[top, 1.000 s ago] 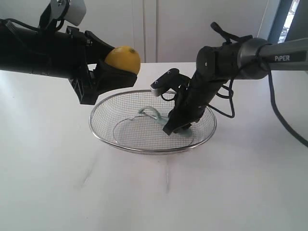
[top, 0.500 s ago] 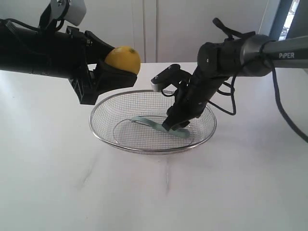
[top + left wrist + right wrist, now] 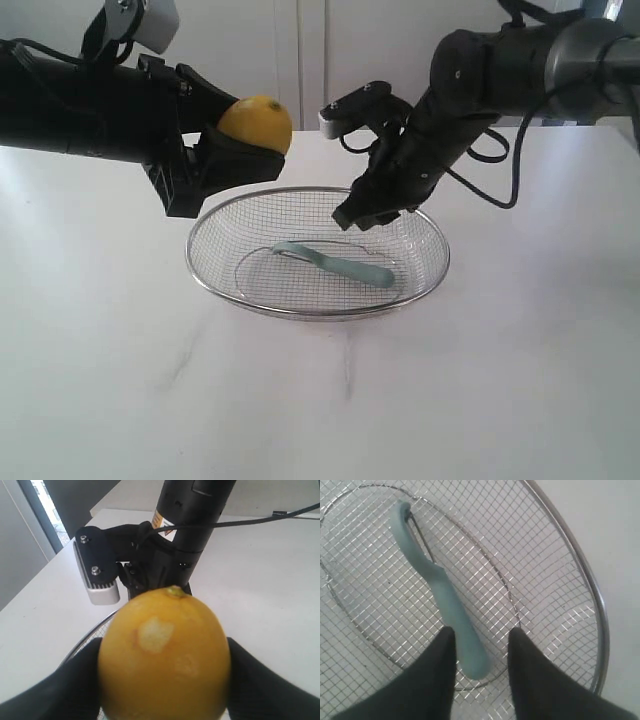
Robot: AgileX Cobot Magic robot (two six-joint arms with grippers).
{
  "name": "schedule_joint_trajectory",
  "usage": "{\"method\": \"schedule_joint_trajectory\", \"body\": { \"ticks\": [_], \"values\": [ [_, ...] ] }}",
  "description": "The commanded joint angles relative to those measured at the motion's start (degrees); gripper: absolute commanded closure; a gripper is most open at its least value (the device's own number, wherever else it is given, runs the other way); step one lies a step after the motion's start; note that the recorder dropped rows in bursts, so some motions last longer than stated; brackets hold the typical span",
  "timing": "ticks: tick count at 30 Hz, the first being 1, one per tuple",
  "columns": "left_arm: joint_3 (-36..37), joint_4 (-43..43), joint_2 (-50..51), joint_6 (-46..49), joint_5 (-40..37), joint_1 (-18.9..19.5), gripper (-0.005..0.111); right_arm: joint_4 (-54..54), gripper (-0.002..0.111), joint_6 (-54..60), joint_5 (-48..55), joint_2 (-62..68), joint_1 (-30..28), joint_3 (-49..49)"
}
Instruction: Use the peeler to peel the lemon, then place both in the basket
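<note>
Peeler (image 3: 335,263) is down now. A moment ago my right claw (image 3: 366,214) was low in the basket (image 3: 318,315) with the peeler at its tips. Now that claw has let go and gone up. It hangs over the far right part of the basket. Its two fingers are spread apart, with nothing between them. Looking down from that wrist, I see the peeler lying flat on the wire floor, under the gap and not touching my fingers. Its green handle points right and its metal head points left.

So one thing is in the basket. I think that part is done.

My left claw (image 3: 250,150) has not moved. It is up high by the far left side of the basket, and it squeezes the lemon (image 3: 255,123) from both sides. The lemon is in the air, not in the basket. It has a pale patch on its skin, but most of it is yellow.

I think the lemon comes next. My left claw has to bring it over the basket and let go.
</note>
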State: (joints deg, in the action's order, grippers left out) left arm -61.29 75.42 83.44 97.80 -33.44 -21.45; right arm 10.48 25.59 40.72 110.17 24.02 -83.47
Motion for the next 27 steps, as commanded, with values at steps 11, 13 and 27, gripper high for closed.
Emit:
{"method": "schedule_joint_trajectory", "body": {
  "ticks": [11, 13, 27],
  "values": [
    [-0.1, 1.2, -0.7, -0.3, -0.9, -0.5, 0.107, 0.0, 0.108, -6.9, 2.8, -2.3, -0.1, -0.4],
    [-0.1, 1.2, -0.7, -0.3, -0.9, -0.5, 0.107, -0.2, 0.108, -10.0, 2.8, -2.3, -0.1, -0.4],
    [-0.1, 1.2, -0.7, -0.3, -0.9, -0.5, 0.107, -14.0, 0.108, -36.6, 8.4, -4.7, -1.7, -0.4]
  ]
}}
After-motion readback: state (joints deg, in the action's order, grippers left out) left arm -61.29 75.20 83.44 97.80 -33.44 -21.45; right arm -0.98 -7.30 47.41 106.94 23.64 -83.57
